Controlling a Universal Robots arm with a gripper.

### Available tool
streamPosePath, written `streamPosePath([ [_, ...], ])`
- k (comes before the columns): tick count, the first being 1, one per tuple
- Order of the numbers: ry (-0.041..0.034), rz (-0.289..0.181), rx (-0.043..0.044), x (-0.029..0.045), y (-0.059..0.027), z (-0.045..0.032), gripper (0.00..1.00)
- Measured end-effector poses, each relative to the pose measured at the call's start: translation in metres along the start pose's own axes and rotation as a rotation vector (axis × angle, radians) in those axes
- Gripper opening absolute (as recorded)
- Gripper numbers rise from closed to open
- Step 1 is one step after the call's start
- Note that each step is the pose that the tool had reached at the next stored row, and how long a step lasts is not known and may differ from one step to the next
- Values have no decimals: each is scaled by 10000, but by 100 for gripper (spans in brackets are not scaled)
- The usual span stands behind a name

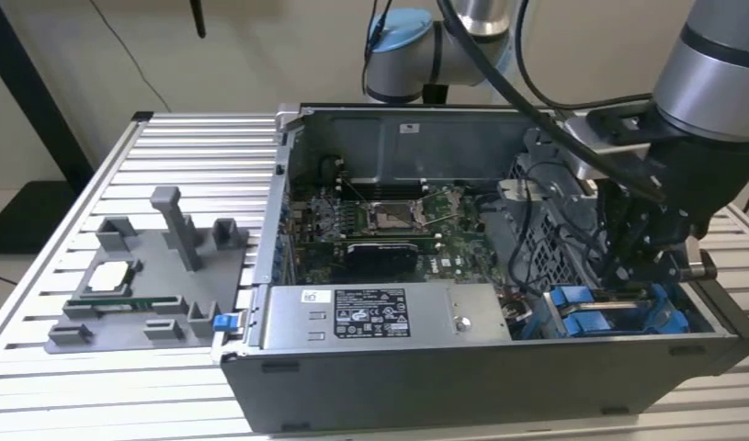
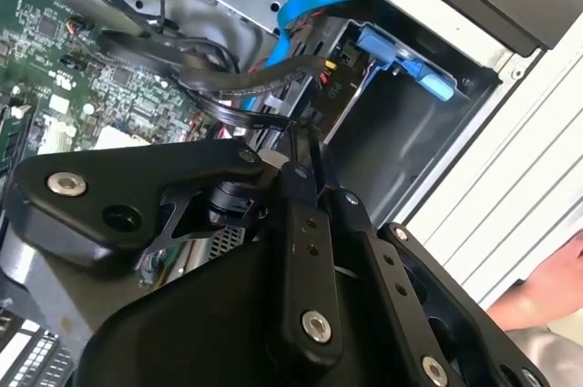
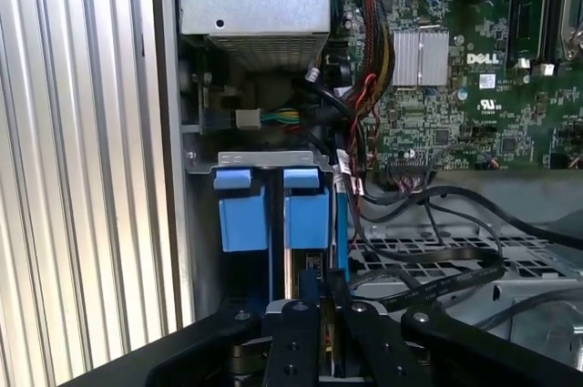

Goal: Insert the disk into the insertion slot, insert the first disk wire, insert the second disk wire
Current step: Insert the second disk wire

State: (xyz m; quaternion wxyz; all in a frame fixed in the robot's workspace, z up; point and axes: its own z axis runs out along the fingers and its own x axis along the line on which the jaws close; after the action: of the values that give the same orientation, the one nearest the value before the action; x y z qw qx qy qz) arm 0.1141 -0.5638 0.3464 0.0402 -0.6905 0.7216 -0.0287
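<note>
While the arm reaches down into the open computer case [image 1: 497,367], we see its gripper [image 1: 634,276] lowered over the insertion slot [image 1: 613,312], the blue-tabbed bay at the case's corner toward the exterior view's right, just beside the grey labelled power-supply box [image 1: 380,314]. In the first wrist view two bright blue plastic tabs [image 3: 273,209] stand side by side in the grey metal cage, and a thin silver-grey edge of the disk [image 3: 289,273] runs down between them toward the black fingers [image 3: 296,337]. The fingers sit close together around that edge, but we cannot tell whether they are gripping it or merely resting against it. Black cables [image 3: 437,259] loop just beside the bay. In the second wrist view a blue flat cable [image 2: 310,9] curves over the cage. On the slatted table [image 1: 165,147], the grey fixture tray [image 1: 141,285] sits right beside the case.
</note>
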Motion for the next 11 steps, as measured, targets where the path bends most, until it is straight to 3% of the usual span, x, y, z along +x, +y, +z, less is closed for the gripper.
streamPosePath([
  [11,30,316,13,1,1,23,0],
])
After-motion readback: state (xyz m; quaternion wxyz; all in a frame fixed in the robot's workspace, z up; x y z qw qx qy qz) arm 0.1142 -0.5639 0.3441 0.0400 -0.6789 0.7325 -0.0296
